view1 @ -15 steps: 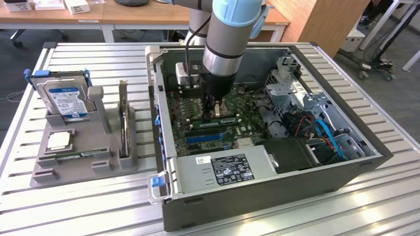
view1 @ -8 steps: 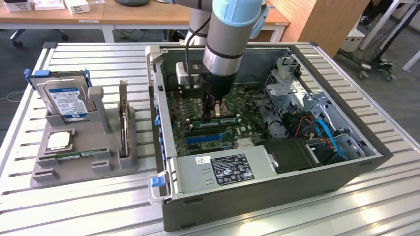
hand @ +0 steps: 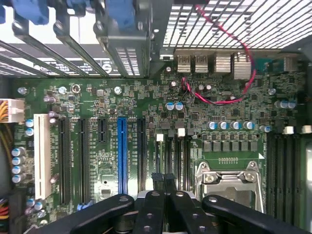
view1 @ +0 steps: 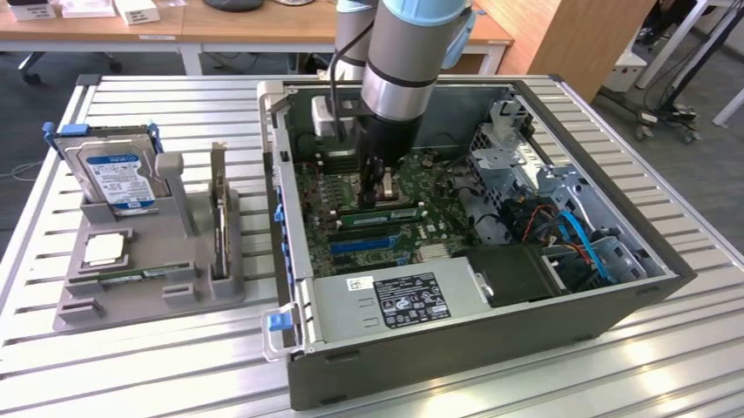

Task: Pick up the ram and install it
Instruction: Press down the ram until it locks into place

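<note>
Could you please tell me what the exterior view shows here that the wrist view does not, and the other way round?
The exterior view alone shows the grey holder on the slatted table with the hard drive, an upright card, and a ram stick lying in it, beside the open computer case. The wrist view alone shows the blue slot and red cable close up. Both show the shut gripper low over the motherboard, by the memory slots.
</note>
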`<state>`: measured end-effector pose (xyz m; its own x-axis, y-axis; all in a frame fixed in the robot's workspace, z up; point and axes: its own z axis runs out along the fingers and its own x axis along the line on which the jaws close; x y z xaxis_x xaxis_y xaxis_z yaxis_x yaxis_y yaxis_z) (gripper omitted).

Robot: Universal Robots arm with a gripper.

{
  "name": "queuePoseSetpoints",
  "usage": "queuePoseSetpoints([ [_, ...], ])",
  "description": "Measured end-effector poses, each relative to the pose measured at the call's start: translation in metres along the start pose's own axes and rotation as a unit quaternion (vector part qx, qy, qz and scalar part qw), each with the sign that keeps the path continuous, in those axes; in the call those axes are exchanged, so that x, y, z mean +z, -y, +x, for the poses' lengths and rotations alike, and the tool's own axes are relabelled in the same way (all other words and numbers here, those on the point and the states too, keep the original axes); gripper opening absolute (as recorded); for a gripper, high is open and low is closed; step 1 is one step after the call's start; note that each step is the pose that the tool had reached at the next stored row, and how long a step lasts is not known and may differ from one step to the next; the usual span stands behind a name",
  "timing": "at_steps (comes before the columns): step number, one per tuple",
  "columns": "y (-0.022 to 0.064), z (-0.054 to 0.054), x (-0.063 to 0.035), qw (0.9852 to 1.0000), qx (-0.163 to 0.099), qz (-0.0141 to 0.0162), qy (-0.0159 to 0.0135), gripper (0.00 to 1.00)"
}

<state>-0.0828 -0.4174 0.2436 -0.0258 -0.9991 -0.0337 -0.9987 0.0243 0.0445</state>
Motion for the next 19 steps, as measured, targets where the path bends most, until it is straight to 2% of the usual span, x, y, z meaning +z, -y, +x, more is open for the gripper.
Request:
queuePoseSetpoints([
  [10,-0.0012,-0.001,-0.0254,1.0000,0.000,0.0000,-0.0001,0.10],
  [19,0.0010,-0.001,-0.0268,1.0000,0.000,-0.0001,-0.0001,0.10],
])
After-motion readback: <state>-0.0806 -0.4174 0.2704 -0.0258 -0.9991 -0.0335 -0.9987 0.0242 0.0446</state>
